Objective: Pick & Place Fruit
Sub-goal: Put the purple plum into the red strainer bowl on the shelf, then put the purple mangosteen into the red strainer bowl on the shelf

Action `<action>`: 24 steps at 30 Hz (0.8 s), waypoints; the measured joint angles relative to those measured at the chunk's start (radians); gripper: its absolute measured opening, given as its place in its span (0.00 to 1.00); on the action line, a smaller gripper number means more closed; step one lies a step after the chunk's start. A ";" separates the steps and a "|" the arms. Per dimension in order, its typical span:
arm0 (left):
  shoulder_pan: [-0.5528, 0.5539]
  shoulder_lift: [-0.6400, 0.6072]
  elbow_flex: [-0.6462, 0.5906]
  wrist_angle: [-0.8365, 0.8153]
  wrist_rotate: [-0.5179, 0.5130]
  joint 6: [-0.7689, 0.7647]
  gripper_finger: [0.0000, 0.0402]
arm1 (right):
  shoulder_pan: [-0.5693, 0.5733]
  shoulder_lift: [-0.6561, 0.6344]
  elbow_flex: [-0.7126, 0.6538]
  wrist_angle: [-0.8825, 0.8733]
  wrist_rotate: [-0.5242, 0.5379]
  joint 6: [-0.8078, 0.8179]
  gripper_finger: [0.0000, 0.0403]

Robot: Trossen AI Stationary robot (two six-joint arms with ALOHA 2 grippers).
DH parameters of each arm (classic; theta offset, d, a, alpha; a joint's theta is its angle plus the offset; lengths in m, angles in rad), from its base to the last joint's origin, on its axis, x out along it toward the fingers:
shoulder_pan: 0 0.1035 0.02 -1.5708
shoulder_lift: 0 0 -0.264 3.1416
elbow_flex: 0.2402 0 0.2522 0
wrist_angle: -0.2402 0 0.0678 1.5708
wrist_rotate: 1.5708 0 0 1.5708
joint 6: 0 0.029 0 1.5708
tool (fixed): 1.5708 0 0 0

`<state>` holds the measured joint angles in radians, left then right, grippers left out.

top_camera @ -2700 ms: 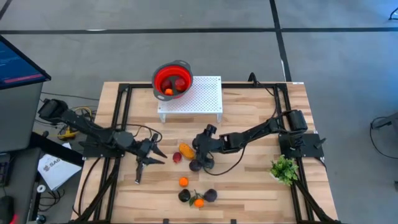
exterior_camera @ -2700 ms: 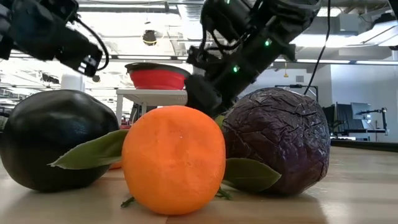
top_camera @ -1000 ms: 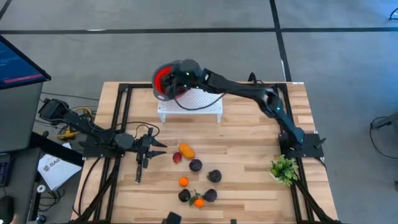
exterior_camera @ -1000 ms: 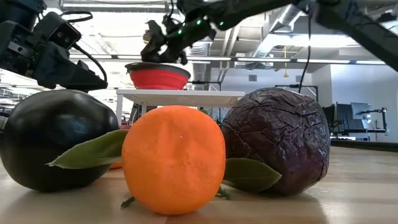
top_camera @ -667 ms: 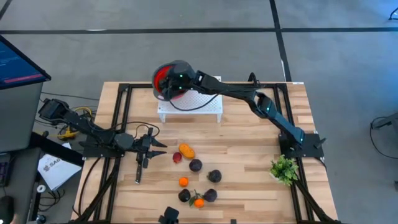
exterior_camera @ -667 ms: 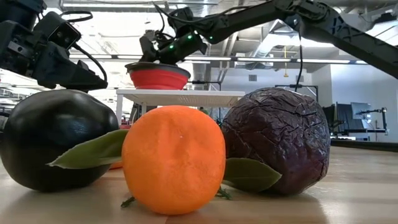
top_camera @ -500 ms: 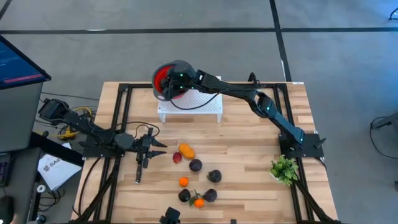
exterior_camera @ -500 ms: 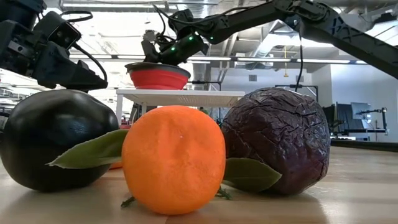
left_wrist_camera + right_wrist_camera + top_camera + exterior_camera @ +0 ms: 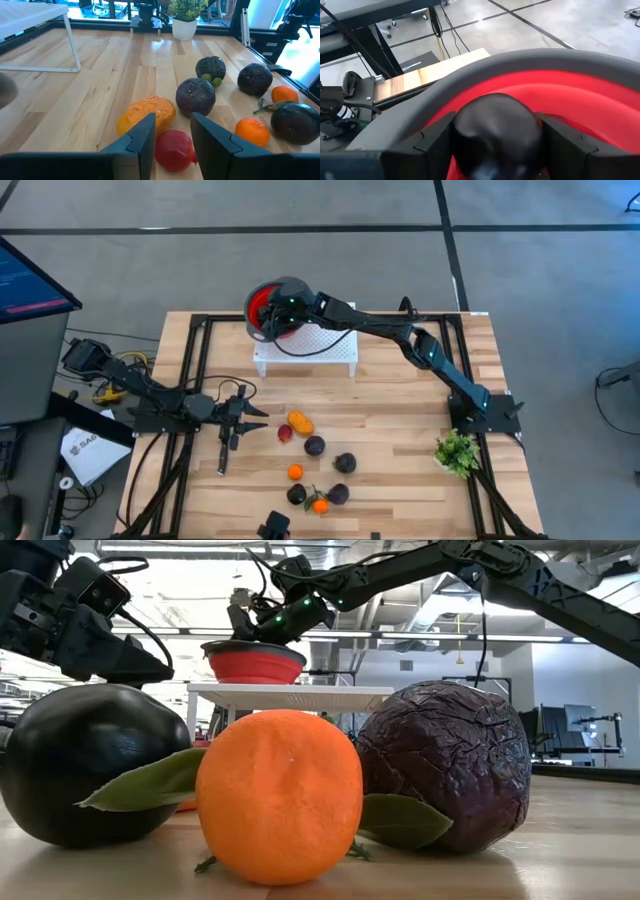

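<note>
Start at your left: the left gripper point(image 9: 243, 418) sits low over the wooden table point(image 9: 400, 440), jaws parted a little and gripping nothing. In its wrist view the two fingers point(image 9: 145, 137) frame a red fruit point(image 9: 174, 149) on the boards just ahead, not touching it. Just beyond that lies the oblong orange-yellow fruit point(image 9: 146, 114), touching the red one, and beside it a dark purple fruit point(image 9: 195, 96).

Moving right across the table, you have the loose fruit gathered near the middle: the oblong piece point(image 9: 298, 422), the red one point(image 9: 285, 433), two dark purple ones point(image 9: 314, 446) point(image 9: 345, 464), a small orange ball point(image 9: 295, 472), and at the near edge a tight cluster of a black fruit point(image 9: 297, 494), an orange with leaves point(image 9: 319, 505) and a wrinkled purple fruit point(image 9: 339, 494). From table height those three fill the foreground, the orange point(image 9: 279, 795) in front, between the black one point(image 9: 85, 762) and the wrinkled one point(image 9: 445, 768).

At the far side, the white perforated stand point(image 9: 315, 340) carries the red bowl point(image 9: 262, 312) at its left end. Your right gripper point(image 9: 286, 305) reaches over that bowl; in its wrist view a dark round fruit point(image 9: 495, 132) sits between its spread fingers point(image 9: 432, 140) above the bowl's red inside point(image 9: 580, 102), the jaws holding it

Farthest right, a green leafy sprig point(image 9: 457, 451) stands near the right arm's base
</note>
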<state>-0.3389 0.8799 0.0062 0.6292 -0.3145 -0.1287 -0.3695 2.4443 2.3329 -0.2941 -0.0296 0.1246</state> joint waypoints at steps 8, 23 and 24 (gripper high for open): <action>0.000 0.000 0.000 0.000 0.000 0.000 0.29 | -0.001 0.000 0.000 0.006 0.003 0.000 0.73; 0.000 0.000 0.000 0.000 0.000 -0.003 0.29 | 0.019 -0.134 -0.001 -0.035 0.196 -0.131 0.72; 0.000 0.000 0.000 0.000 0.000 -0.005 0.29 | 0.039 -0.156 -0.001 -0.055 0.233 -0.166 0.72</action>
<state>-0.3389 0.8799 0.0059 0.6292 -0.3145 -0.1340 -0.3303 2.2884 2.3324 -0.3490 0.2034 -0.0416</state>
